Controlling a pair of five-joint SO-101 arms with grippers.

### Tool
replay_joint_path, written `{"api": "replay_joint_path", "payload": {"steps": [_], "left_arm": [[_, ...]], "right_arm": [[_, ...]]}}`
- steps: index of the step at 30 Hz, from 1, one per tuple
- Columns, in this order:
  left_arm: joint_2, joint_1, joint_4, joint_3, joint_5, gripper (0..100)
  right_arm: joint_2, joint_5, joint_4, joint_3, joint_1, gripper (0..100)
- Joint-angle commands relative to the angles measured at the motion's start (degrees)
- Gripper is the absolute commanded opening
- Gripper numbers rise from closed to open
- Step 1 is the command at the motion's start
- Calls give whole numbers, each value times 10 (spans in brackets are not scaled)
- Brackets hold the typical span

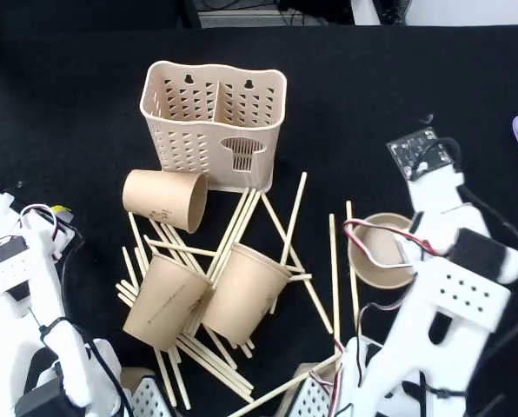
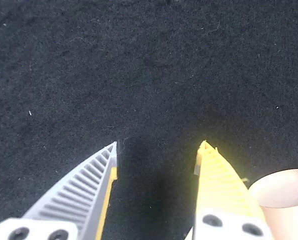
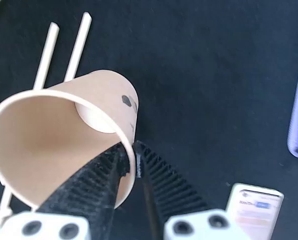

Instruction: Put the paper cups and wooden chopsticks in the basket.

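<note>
Black desk [image 1: 85,104] carrying a beige perforated basket [image 1: 214,122], upright, with two compartments. Paper cups: a first cup [image 1: 165,200] on its side just beside the basket; a pair of cups [image 1: 165,300] on their sides farther from the basket, atop scattered wooden chopsticks [image 1: 333,269]; a fourth cup [image 3: 54,145] well apart from the basket, its rim pinched by the right tool [image 3: 131,152]. Left tool [image 2: 156,150]: jaws wide, holding nothing, above bare desk.

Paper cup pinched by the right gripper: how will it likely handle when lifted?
Probably light: the right gripper holds the paper cup by one thin wall at the rim. That wall may flex or dent under the pinch. Held off-centre, it could tilt.
</note>
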Motion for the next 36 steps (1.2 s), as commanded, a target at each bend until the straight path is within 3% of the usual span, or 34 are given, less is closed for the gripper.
{"api": "replay_joint_path", "payload": {"steps": [1,8,16,27,30,36], "left_arm": [[-9,0,-9,-24,4,255],[-9,0,-9,-22,4,255],[-9,-1,-9,-24,5,255],[-9,0,-9,-24,5,255],[-9,0,-9,-24,5,255],[-9,0,-9,-23,5,255]], "right_arm": [[-9,-47,-48,17,-11,11],[-9,-84,-81,70,-3,11],[-9,-84,-186,157,59,11],[-15,-114,-192,132,61,11],[-15,-130,-165,78,55,11],[-9,-143,-9,-96,-5,11]]}}
